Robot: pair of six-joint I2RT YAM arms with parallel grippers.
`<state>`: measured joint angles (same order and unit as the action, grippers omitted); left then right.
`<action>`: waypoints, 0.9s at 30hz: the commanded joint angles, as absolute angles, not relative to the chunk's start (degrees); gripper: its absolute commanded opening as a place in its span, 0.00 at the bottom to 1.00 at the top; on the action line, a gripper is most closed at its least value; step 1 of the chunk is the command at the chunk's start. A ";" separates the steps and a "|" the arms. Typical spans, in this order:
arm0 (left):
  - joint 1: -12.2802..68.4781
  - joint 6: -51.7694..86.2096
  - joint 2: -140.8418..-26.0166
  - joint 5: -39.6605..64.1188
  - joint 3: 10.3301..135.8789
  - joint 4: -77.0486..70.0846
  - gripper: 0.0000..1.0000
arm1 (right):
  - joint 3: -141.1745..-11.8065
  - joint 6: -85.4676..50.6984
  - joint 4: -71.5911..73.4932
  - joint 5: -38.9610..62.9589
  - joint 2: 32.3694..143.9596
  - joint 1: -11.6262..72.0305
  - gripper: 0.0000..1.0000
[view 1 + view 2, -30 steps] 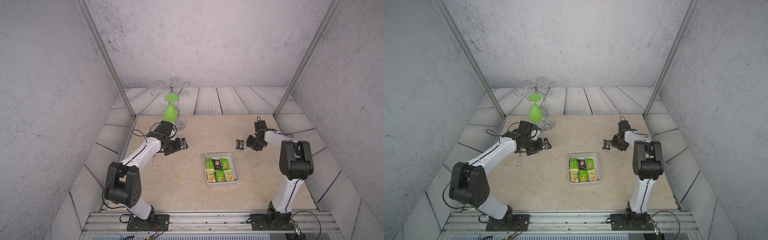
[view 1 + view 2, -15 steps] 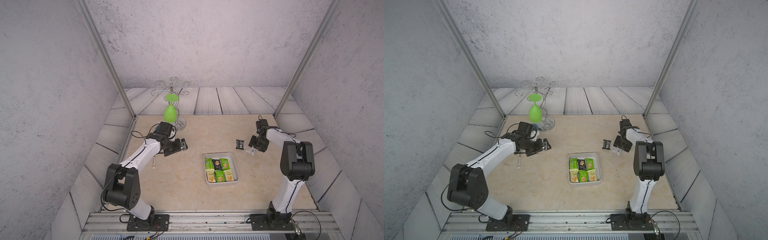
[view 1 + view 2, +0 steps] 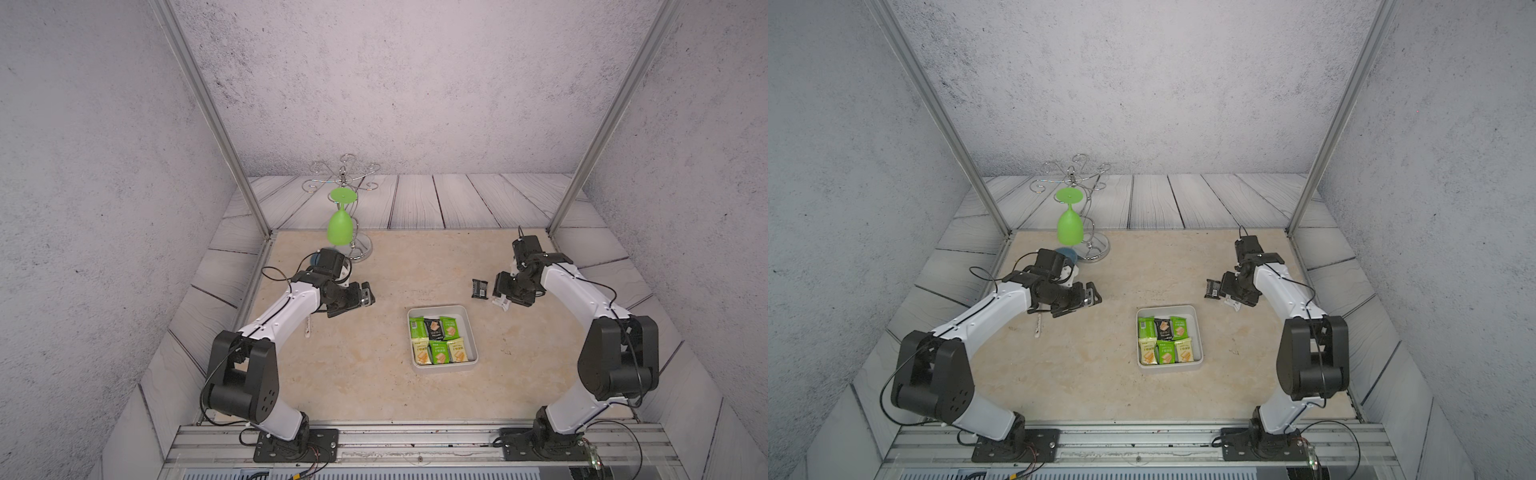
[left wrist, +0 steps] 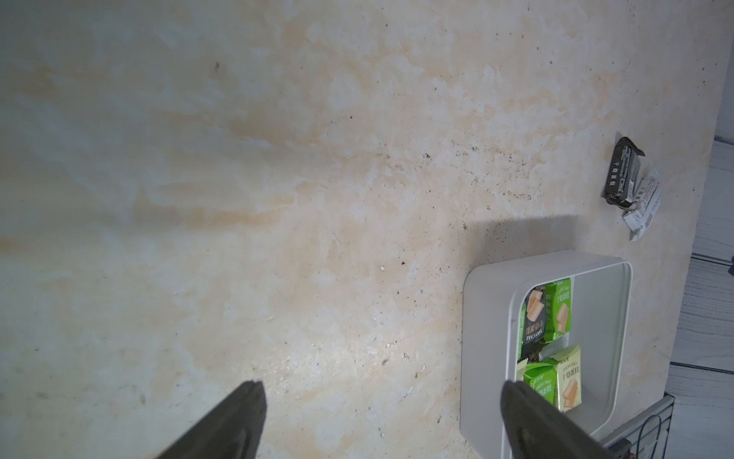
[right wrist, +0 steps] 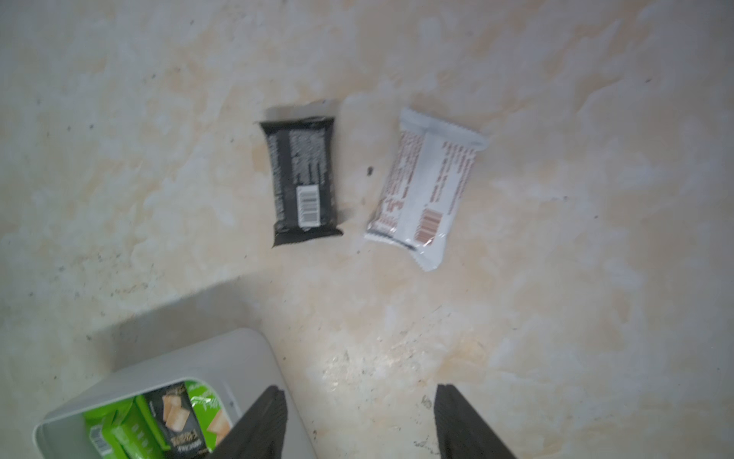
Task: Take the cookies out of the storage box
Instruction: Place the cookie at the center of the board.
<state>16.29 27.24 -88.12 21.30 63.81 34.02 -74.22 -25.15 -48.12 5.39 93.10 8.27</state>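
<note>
The white storage box (image 3: 472, 332) sits right of the table's centre and holds several cookies (image 3: 436, 338) in green, black and pale yellow wrappers. Two more packets lie on the table beyond it: a black one (image 3: 478, 288) and a white one (image 3: 501, 303). My right gripper (image 3: 503, 291) hangs over the white packet, open and empty. In the right wrist view the black packet (image 5: 304, 179) and white packet (image 5: 427, 186) lie side by side ahead of the open right gripper (image 5: 360, 391). My left gripper (image 3: 365, 297) is wide open over bare table, left of the box (image 4: 488, 318).
A wire glass stand with a green goblet (image 3: 340, 226) hanging upside down stands at the back left. A blue dish (image 3: 1067, 252) lies partly hidden behind the left wrist. A small white stick (image 3: 307, 330) lies beside the left arm. Metal posts rise at the back corners.
My right gripper has opened wider and risen higher above the table; the gripper drew back to the right. The left arm has barely moved.
</note>
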 commanded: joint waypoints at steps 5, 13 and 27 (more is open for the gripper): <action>16.79 26.67 -86.45 22.31 62.05 34.15 0.98 | -73.34 -28.18 -50.20 9.37 90.15 20.61 0.65; 16.79 26.10 -85.83 22.08 61.02 34.63 0.99 | -76.24 -29.71 -50.16 8.01 95.69 28.63 0.65; 16.79 25.53 -86.13 21.72 60.19 34.71 0.98 | -80.22 -29.26 -53.94 -0.25 104.51 32.70 0.65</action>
<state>16.32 26.57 -87.24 21.89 60.77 34.04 -79.11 -28.75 -51.75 2.94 103.68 32.38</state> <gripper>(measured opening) 0.985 0.648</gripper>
